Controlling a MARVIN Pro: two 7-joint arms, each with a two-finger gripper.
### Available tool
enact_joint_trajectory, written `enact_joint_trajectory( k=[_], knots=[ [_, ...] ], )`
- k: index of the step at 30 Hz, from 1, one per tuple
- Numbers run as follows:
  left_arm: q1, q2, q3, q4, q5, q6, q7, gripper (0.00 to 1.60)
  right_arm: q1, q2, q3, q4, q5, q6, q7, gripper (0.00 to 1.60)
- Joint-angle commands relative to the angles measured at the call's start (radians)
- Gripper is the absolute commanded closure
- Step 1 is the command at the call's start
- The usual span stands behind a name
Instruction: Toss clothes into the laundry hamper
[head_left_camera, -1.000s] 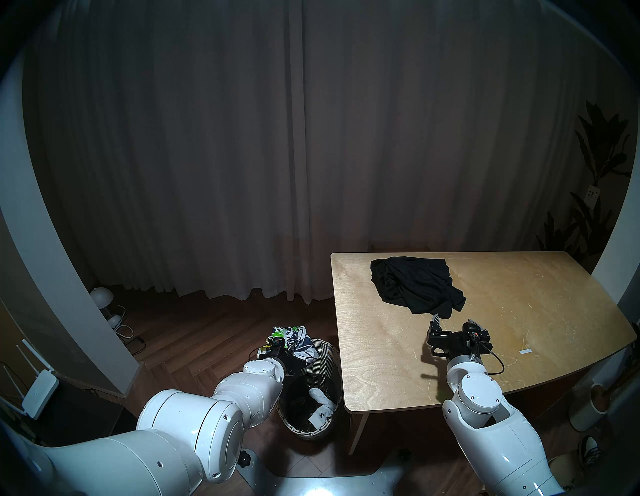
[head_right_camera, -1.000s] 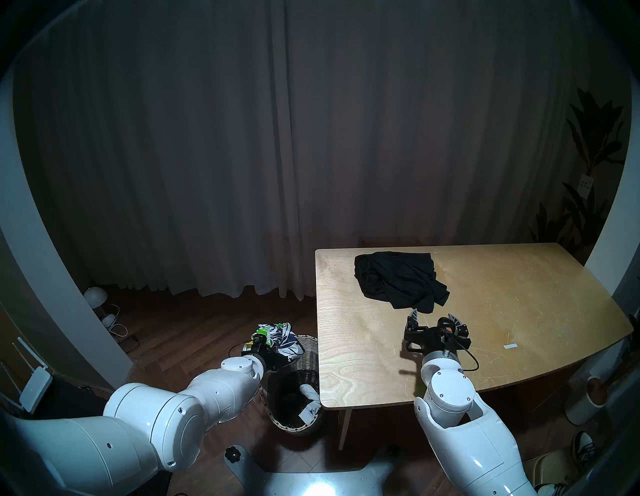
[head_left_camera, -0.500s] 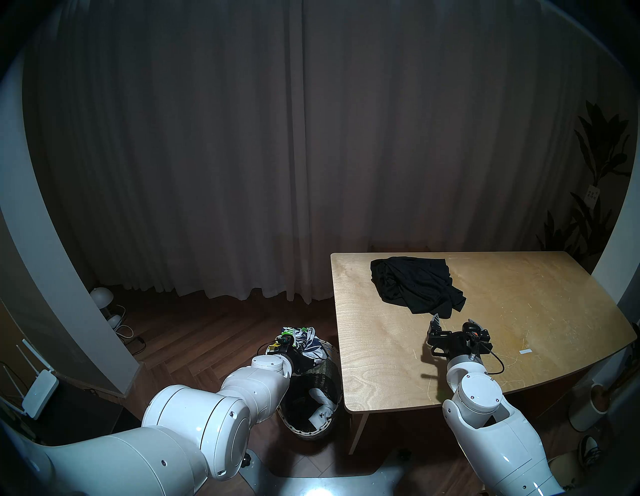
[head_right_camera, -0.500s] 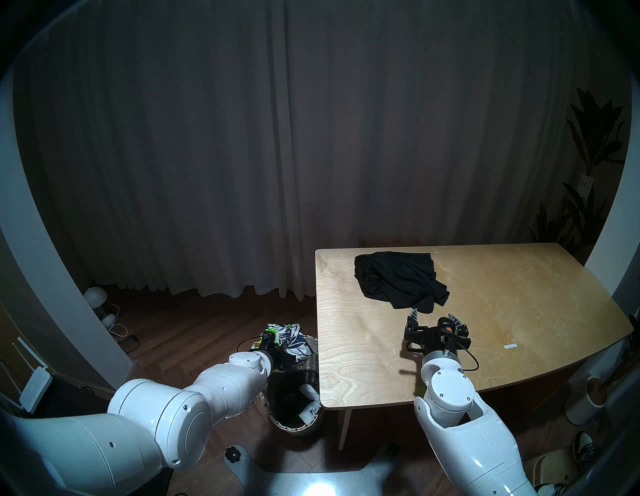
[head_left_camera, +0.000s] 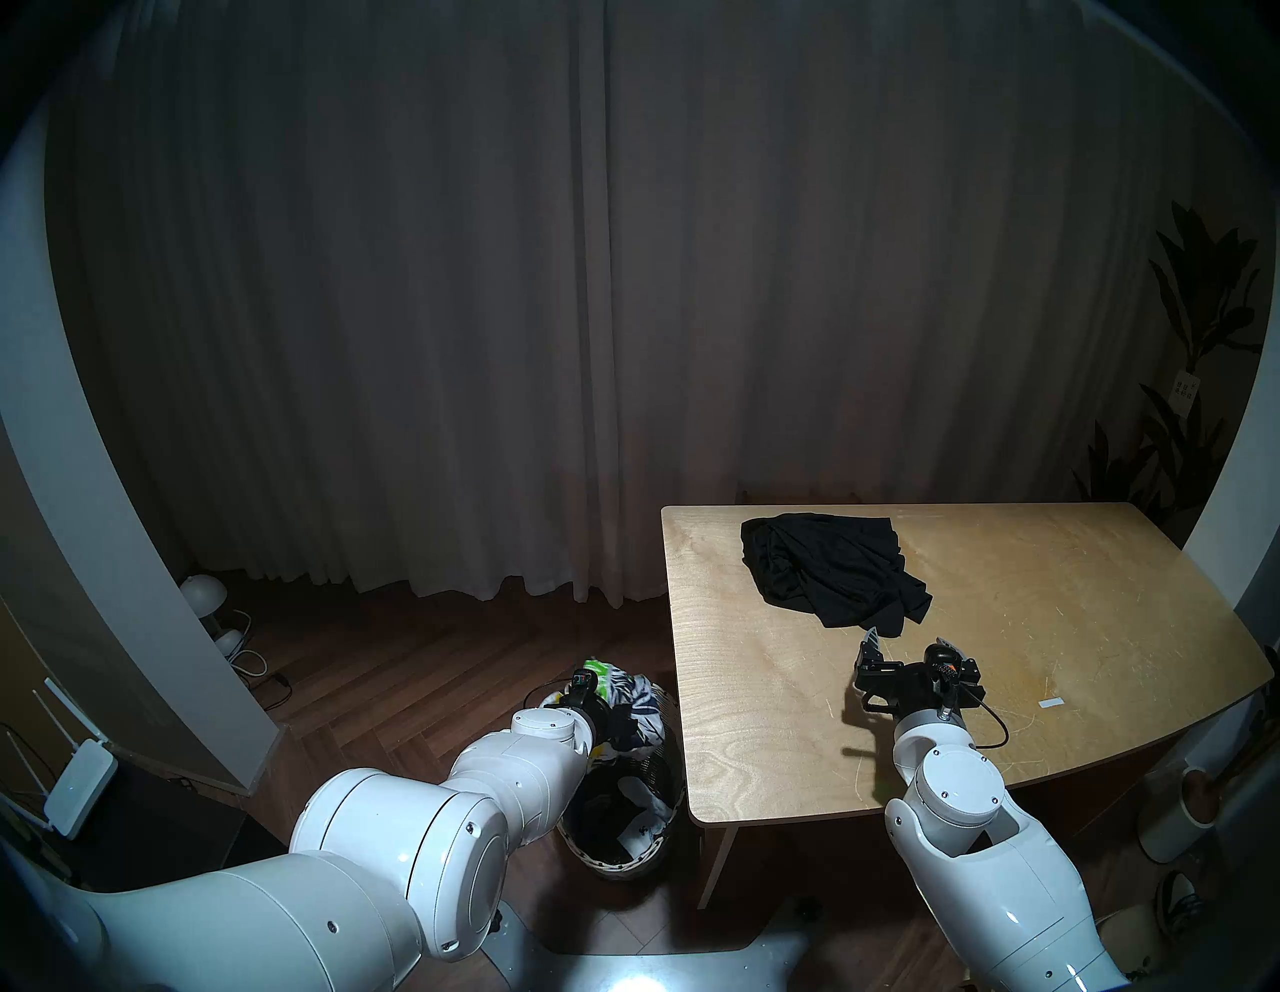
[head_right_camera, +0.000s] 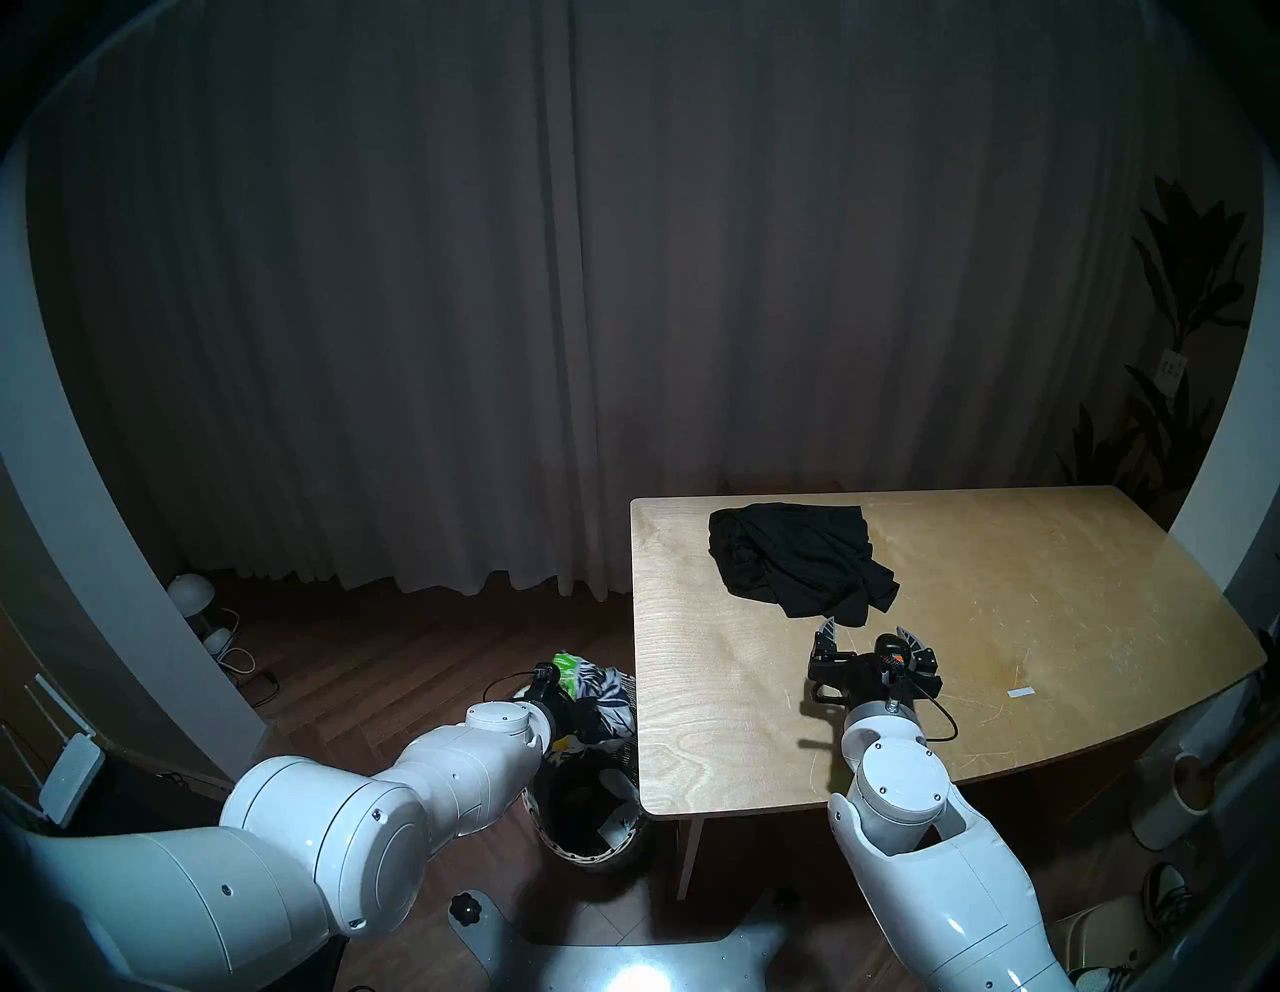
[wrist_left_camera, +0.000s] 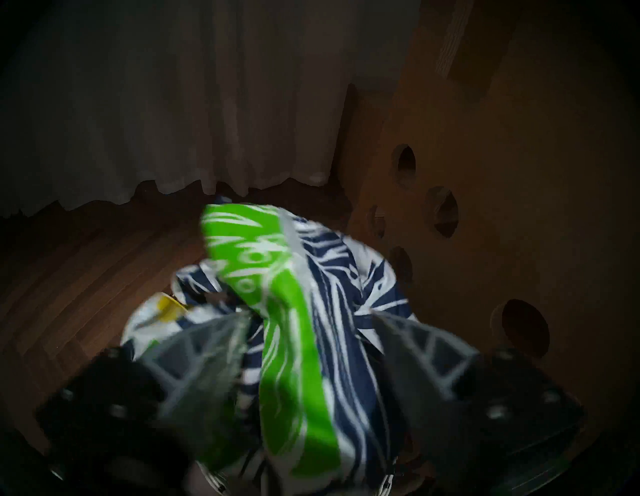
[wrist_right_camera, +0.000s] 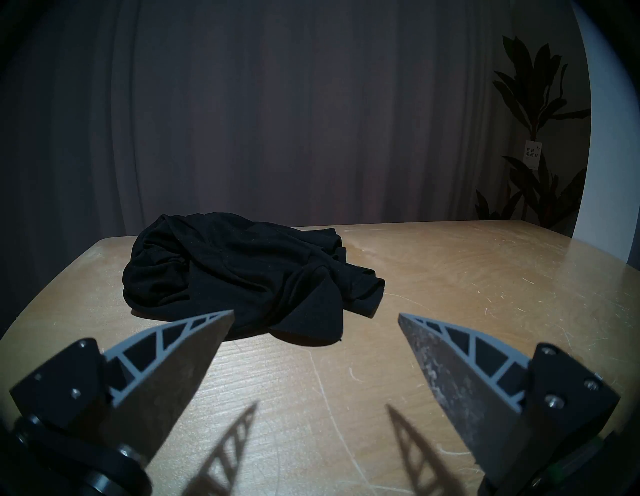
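The pale wooden worktop (head_left_camera: 1039, 658) fills the right side of the scene, and the large black garment (head_left_camera: 831, 571) lies crumpled on its far left part. On the wooden floor (head_left_camera: 415, 665), just left of the worktop's near left corner, stands the wicker laundry hamper (head_left_camera: 623, 869). The leaf-print garment (head_left_camera: 627, 700) is bunched in the air over the hamper's far rim, at the tip of the left arm. In the blurred wrist view the left claw (wrist_left_camera: 308, 311) has its fingers (wrist_left_camera: 214, 350) partly apart with green, navy and white cloth lying between them; I cannot tell whether they pinch it. The right claw (head_left_camera: 907, 637) hangs wide open and empty above the worktop, just near of the black garment's near edge. A small white garment (head_left_camera: 647, 803) lies inside the hamper against its right wall.
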Motion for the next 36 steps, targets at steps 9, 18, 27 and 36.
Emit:
enact_joint_trajectory(
  k=[9,18,27,36],
  knots=[
    [-0.034,-0.007,-0.015,-0.021,-0.014,-0.025,-0.008,0.00,0.007,-0.002,0.001,-0.019,-0.001,-0.007,-0.001,0.00],
    [-0.067,0.055,-0.088,-0.128,-0.078,-0.172,-0.028,0.00,0.024,0.006,-0.003,-0.027,-0.013,-0.008,0.004,0.00],
    [-0.081,0.156,-0.130,-0.221,-0.096,-0.297,-0.003,0.00,0.136,0.032,-0.012,-0.015,-0.040,0.007,0.041,0.00],
    [-0.049,0.257,-0.187,-0.273,-0.114,-0.366,0.043,0.00,0.220,0.026,-0.049,0.030,-0.056,0.027,0.072,0.00]
  ],
)
